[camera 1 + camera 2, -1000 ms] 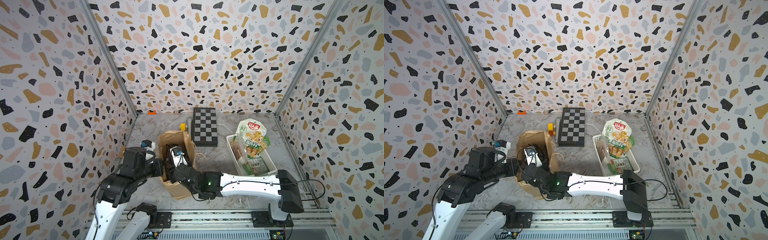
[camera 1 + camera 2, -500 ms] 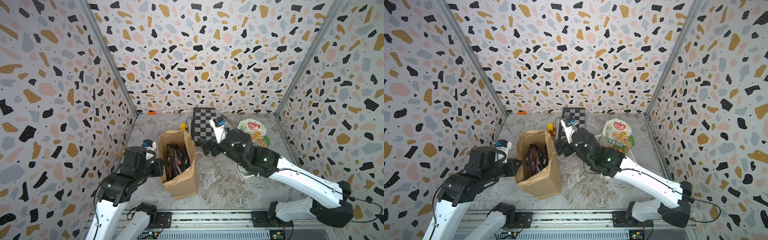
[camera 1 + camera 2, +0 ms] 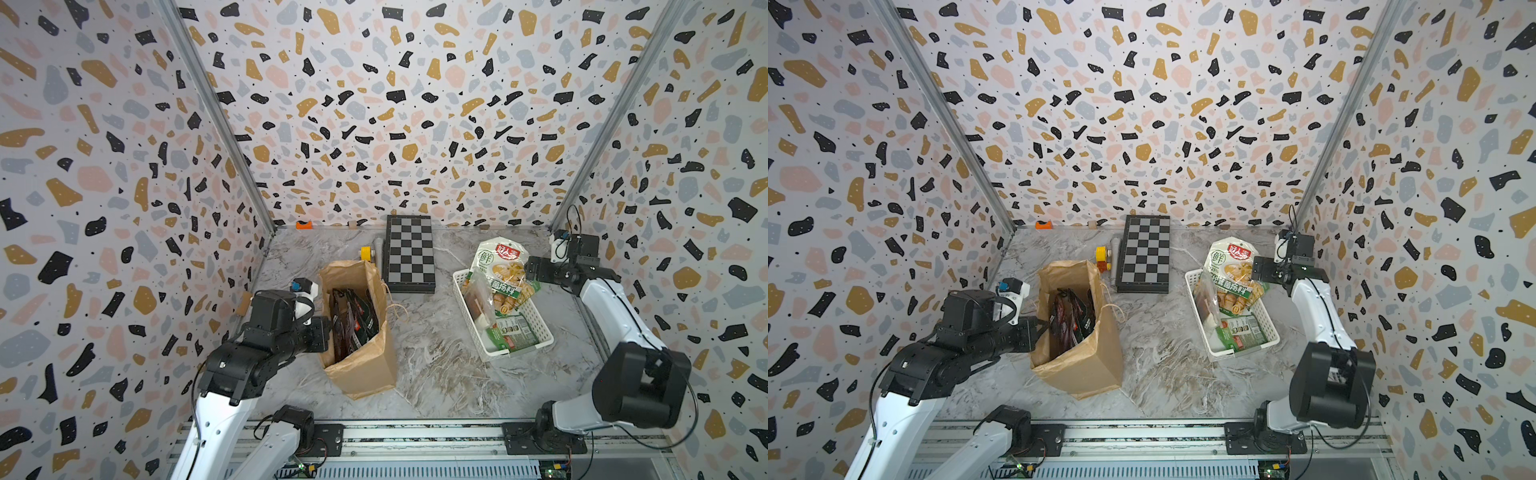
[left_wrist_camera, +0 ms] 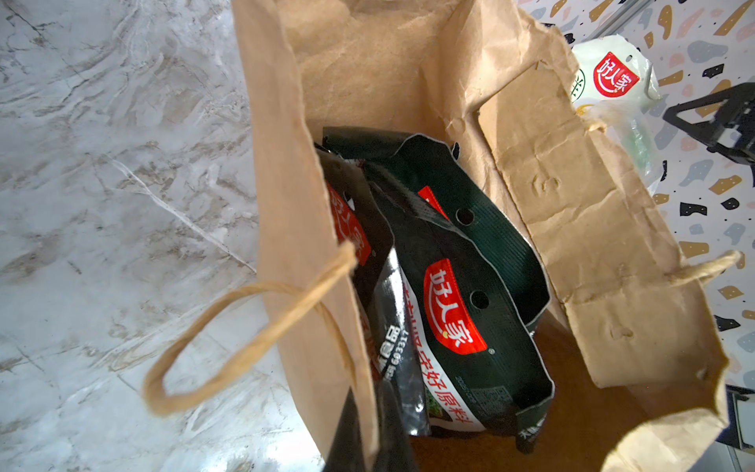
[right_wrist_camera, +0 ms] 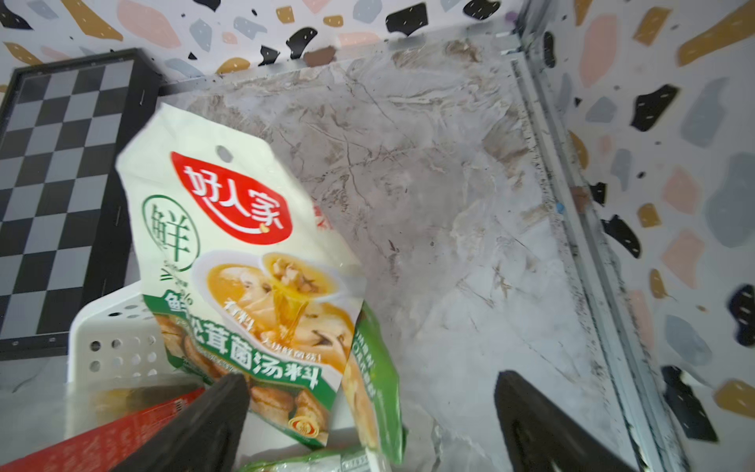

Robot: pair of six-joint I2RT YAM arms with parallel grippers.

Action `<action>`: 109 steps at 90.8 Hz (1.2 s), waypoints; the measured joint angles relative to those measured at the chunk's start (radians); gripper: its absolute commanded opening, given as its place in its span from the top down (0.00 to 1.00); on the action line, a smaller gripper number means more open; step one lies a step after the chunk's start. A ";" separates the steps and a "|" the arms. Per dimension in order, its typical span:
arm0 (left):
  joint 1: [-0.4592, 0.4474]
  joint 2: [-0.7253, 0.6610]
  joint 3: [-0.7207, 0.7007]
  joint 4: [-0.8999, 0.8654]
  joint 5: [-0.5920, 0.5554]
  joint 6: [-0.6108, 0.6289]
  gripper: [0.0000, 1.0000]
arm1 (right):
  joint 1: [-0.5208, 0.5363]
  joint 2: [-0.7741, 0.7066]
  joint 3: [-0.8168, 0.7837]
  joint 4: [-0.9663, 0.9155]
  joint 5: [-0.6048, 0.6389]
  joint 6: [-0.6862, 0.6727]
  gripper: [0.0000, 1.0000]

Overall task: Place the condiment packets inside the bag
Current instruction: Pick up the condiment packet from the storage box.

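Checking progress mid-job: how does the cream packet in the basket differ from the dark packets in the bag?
The cream packet sticks up above the basket rim; the dark packets sit wholly inside the bag. The cream packet is pale with green print; the dark packets are black-green. Both carry a red logo.

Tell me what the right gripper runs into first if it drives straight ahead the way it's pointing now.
Most likely the green-and-cream packet leaning up out of the white basket: the open right gripper points at its edge. Depth is unclear, so one finger may slip past it.
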 measured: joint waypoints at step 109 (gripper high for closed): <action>0.000 0.047 0.000 0.020 0.002 0.016 1.00 | 0.080 0.140 0.074 0.006 -0.551 -0.134 0.54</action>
